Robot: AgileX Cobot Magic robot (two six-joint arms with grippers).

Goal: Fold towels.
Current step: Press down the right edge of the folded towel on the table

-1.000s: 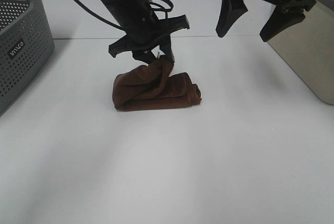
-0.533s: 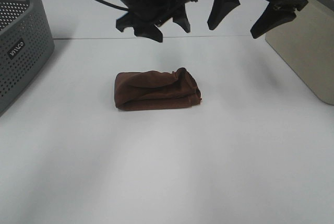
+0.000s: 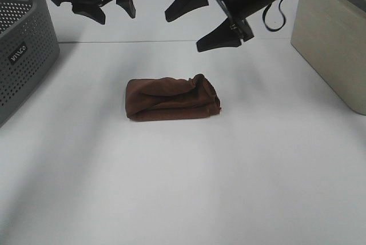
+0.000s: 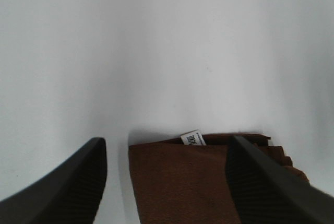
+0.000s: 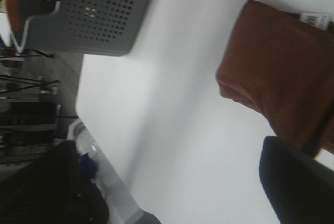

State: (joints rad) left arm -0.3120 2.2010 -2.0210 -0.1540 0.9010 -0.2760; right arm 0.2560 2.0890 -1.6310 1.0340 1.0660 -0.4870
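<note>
overhead, the folded brown towel (image 3: 171,99) lies mid-table (image 3: 171,193). the left tool (image 3: 112,12) and right tool (image 3: 189,30) hang above it, both spread wide. left wrist: a white tag (image 4: 193,139) shows at the towel's edge. right wrist: a grey basket (image 5: 99,15) stands well apart from the towel.

I am in a place like a lab: a plain white table (image 3: 171,188), a grey perforated basket (image 3: 23,51), a beige box (image 3: 334,45).

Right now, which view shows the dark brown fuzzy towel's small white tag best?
The left wrist view: the small white tag shows whole at the edge of the dark brown fuzzy towel. Right wrist shows it blurred; exterior high shows none.
</note>
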